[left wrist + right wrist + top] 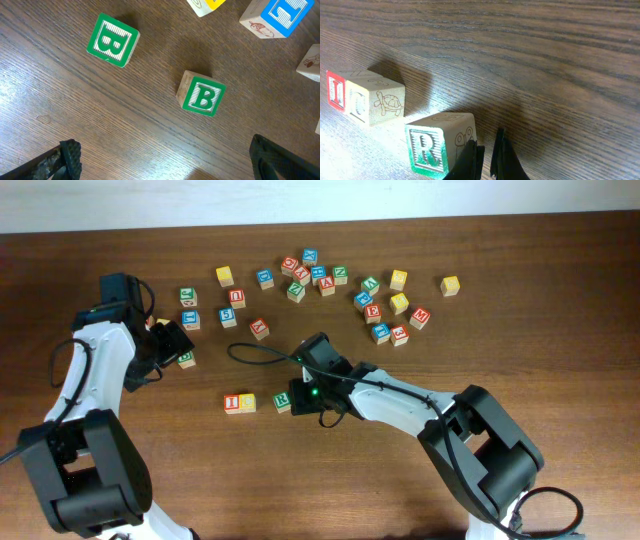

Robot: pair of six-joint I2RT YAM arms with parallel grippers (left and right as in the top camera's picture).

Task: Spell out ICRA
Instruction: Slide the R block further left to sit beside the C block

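The red I cube (232, 403) and the yellow C cube (247, 402) stand side by side at the table's front middle. They also show in the right wrist view, the I (335, 90) left of the C (362, 102). The green R cube (282, 400) (437, 145) stands a small gap to the right of the C. My right gripper (303, 393) (487, 157) is shut and empty, its left finger against the R cube's right side. My left gripper (172, 340) (170, 165) is open and empty. I cannot read which red cube is the A.
Two green B cubes (112, 40) (202, 95) lie ahead of the left gripper. A red-lettered cube (259, 328) lies alone behind the row. Several more letter cubes (372, 312) are scattered along the back, with a yellow one (450, 285) at far right.
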